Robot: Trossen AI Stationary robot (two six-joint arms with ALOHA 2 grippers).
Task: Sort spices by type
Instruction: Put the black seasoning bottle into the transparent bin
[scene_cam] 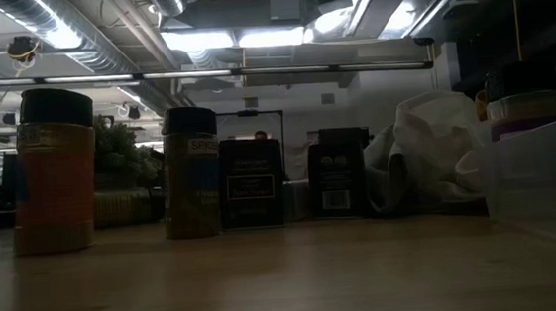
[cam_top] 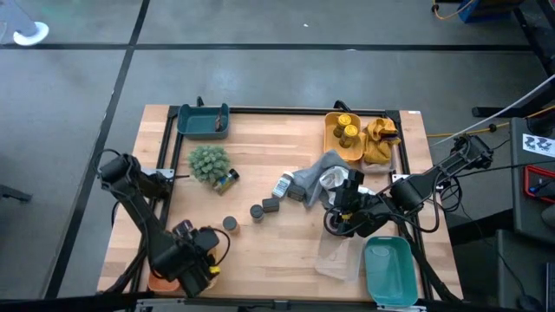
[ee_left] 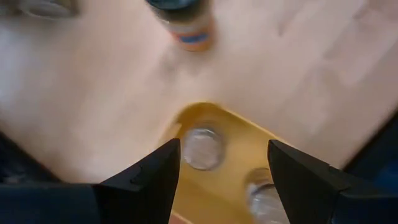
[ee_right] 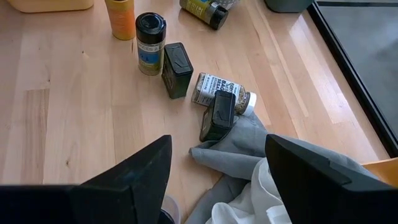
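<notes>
brown jar (scene_cam: pixel 192 172), label reads "spice"

Pale smooth wood table (cam_top: pixel 286 234), soft grey cloth (ee_right: pixel 249 146), matt dark tins (ee_right: pixel 177 70), glossy yellow plastic tray (ee_left: pixel 233 134).

Low view dim, backlit by ceiling lights (scene_cam: pixel 249 39); left wrist view blurred.

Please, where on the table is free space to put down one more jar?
Bare wood lies between the plant ball and the yellow tray, and between the left gripper and the right gripper. The middle is crowded: dark tins and grey cloth.
</notes>
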